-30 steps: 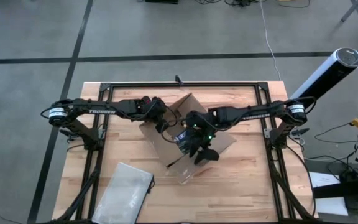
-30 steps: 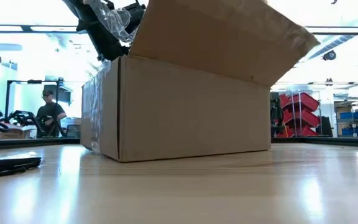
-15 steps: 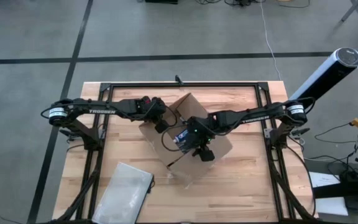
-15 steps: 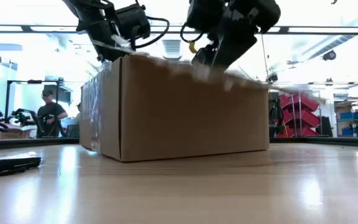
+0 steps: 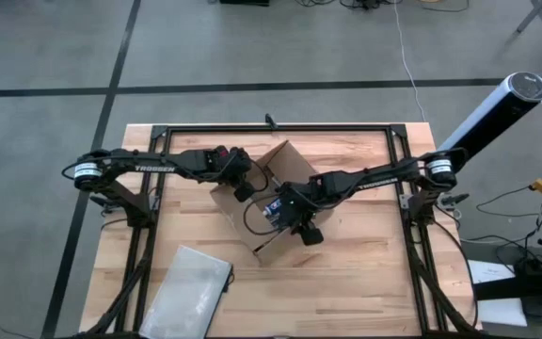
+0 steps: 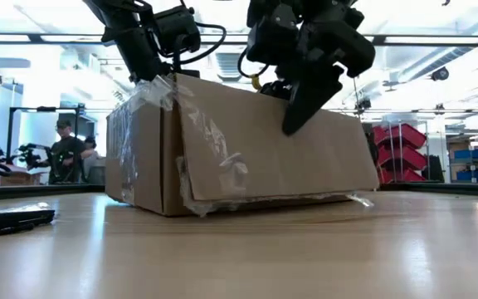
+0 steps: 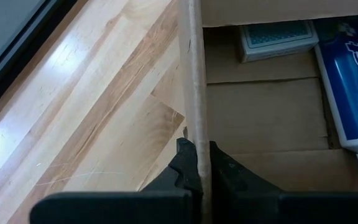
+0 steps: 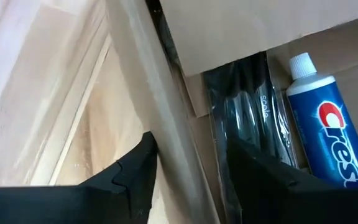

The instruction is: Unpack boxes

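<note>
The light wooden table [image 5: 365, 282] carries the brown cardboard box [image 5: 276, 165] near its middle, standing flat on the boards. Down at the near left corner, a flat grey-white pouch [image 5: 188, 290] lies well apart from it.

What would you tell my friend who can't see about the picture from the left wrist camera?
The left gripper is pinched shut on the thin edge of the brown cardboard box, seen from just above. Inside the box lie a blue Crest toothpaste tube and a blue patterned pack of cards. Outside it is the pale wooden table.
</note>
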